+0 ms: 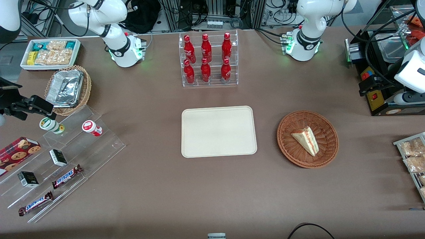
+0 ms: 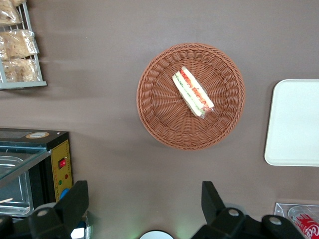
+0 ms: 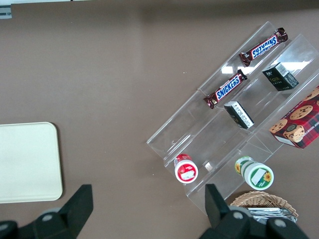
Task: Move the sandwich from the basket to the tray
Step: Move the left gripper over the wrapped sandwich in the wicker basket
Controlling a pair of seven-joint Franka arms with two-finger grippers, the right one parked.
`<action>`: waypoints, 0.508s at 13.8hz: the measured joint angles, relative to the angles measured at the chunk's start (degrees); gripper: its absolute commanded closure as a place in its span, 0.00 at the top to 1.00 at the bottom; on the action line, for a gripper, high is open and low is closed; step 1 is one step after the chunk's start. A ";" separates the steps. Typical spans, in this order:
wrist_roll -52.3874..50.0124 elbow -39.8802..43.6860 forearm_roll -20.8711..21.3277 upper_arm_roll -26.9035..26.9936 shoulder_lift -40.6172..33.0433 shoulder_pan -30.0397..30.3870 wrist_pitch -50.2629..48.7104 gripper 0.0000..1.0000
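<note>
- The table [image 1: 212,199] carries everything; the middle part is kept free except for the tray and the basket, probably so the arm can work there.
- The tray [image 1: 219,131] lies flat in the middle with nothing on it, so it is ready to receive the food.
- The basket [image 1: 328,131] stands beside the tray, toward the working arm's end, apart from it.
- The bottle rack [image 1: 210,59] stands farther from the front camera than the tray; I judge it is not in the way.
- The gripper [image 2: 144,206] hangs high above the table near the basket, with its fingers [image 2: 75,199] spread wide and holding nothing.
- The sandwich [image 1: 307,140] lies in the basket, a little off center, its filling edge [image 2: 193,92] turned up, so a grasp from above looks possible.
- Between basket and tray nothing blocks the way.
</note>
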 measured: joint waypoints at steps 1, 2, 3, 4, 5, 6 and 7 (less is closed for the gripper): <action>0.00 0.00 -0.06 0.00 0.00 0.00 -0.37 1.00; 0.00 0.00 -0.06 0.00 -0.01 0.01 -1.15 1.00; 0.00 -0.02 -0.07 0.01 -0.01 0.02 -1.56 1.00; 0.00 -0.13 -0.07 0.02 0.04 0.03 -1.72 1.00; 0.00 -0.30 -0.07 0.03 0.26 0.05 -1.75 1.00; 0.00 -0.57 -0.07 0.03 0.78 0.07 -1.71 1.00; 0.00 -0.95 -0.07 0.03 1.65 0.08 -1.49 1.00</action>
